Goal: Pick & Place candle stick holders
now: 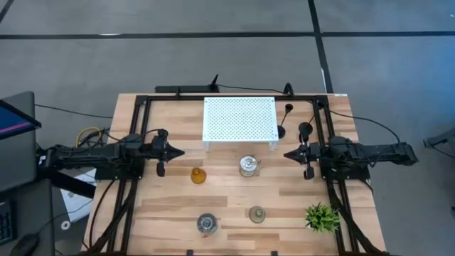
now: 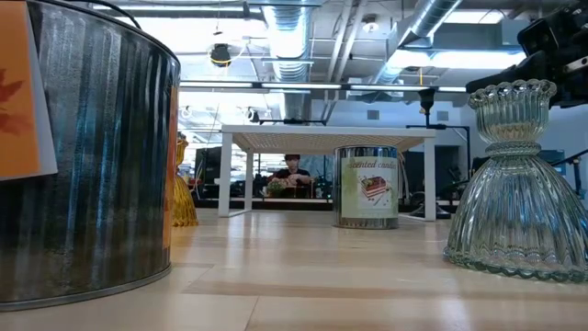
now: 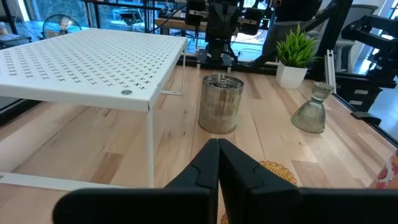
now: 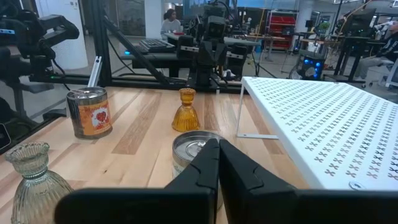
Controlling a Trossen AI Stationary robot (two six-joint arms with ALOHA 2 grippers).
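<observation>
Left gripper [image 1: 178, 151] is hovering over the table's left side with fingers pressed together, holding nothing, pointing toward the centre. In its wrist view the closed fingers [image 3: 214, 163] are aiming at the silvery tin [image 3: 221, 104] ahead.

Just right of that gripper, the amber glass holder [image 1: 197, 176] is standing upright on the wooden table [image 1: 170, 206]. Nearer the front edge, a second silvery jar-like tin [image 1: 206, 224] is sitting alone; in the low view it is filling the left side as a ribbed metal wall [image 2: 87, 156].

The white perforated stand [image 1: 239, 119] is sitting at the back centre. Just in front of it the silvery tin with a printed label [image 1: 248, 166] is standing upright, apart from the stand's legs. Forward of that, the grey-green ribbed glass holder [image 1: 257, 214] is resting upright.

Right of the stand, two black thin-stemmed holders [image 1: 286, 119] are standing close together, the second one [image 1: 305, 131] lying just behind the right gripper [image 1: 288, 154].

The right gripper is hovering at the right side, fingers closed and empty, pointing toward the centre. Its wrist view is showing the shut fingers [image 4: 214, 163] above the labelled tin [image 4: 198, 149].

The spiky green plant [image 1: 321, 217] is sitting at the front right corner.
</observation>
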